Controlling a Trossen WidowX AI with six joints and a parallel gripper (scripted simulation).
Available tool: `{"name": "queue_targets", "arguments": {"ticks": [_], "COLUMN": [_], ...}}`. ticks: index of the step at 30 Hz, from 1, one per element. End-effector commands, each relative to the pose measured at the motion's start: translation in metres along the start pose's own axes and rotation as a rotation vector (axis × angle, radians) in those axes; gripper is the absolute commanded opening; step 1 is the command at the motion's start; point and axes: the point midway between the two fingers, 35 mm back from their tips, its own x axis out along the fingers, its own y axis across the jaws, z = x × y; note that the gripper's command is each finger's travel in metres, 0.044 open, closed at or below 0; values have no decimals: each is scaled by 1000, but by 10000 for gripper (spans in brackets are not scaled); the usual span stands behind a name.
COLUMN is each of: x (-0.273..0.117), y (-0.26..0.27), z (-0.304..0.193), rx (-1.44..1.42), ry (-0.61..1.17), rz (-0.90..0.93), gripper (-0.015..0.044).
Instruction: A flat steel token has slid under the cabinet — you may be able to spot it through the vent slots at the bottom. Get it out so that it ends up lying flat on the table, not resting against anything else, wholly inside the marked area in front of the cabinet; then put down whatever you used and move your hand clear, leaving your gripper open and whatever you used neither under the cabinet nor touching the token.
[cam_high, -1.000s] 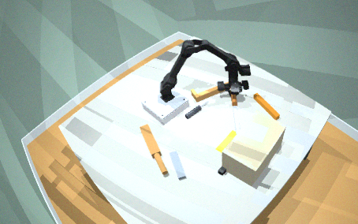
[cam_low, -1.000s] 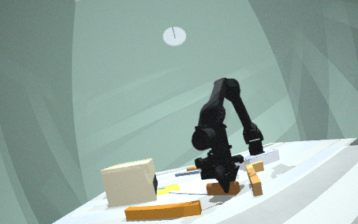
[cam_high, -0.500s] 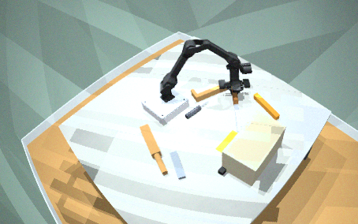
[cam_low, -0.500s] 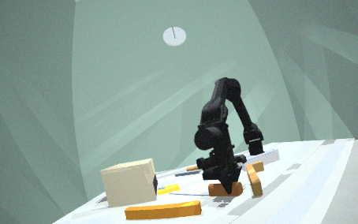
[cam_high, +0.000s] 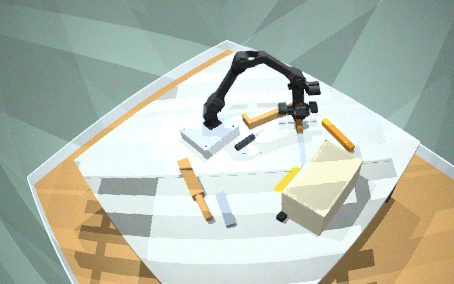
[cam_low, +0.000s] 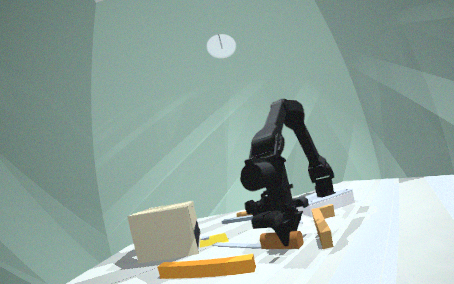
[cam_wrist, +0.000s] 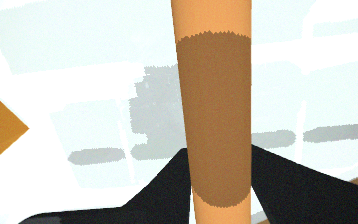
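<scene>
The beige cabinet (cam_high: 320, 185) (cam_low: 162, 232) stands on the table. A yellow patch (cam_high: 287, 179) (cam_low: 217, 239) lies along its front; I cannot tell whether it is the whole marked area. The steel token cannot be made out, and the vent slots do not show. My gripper (cam_high: 299, 120) (cam_low: 286, 242) (cam_wrist: 214, 152) is shut on the orange-brown handle (cam_high: 300, 128) (cam_low: 268, 240) (cam_wrist: 215, 95) of a long tool, low over the table. The tool's thin grey blade (cam_high: 302, 150) (cam_low: 240, 245) points toward the cabinet's front. Whether its tip reaches under the cabinet is unclear.
An orange bar (cam_high: 337, 134) (cam_low: 207, 267) lies near the cabinet. An L-shaped wooden piece (cam_high: 265, 118) (cam_low: 322, 229) lies beside my gripper. A black-handled tool (cam_high: 245, 142), a wooden paddle (cam_high: 192, 181), a grey-blue bar (cam_high: 225, 210) and a small black block (cam_high: 281, 216) also lie around.
</scene>
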Motion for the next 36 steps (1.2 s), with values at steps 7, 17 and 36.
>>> {"name": "queue_targets", "arguments": {"ticks": [7, 17, 36], "x": [-1, -1, 0], "y": [1, 1, 1], "z": [16, 31, 43], "rx": [0, 1, 6], "ry": [-6, -7, -4], "rz": [2, 2, 1], "gripper": [0, 0, 200]}}
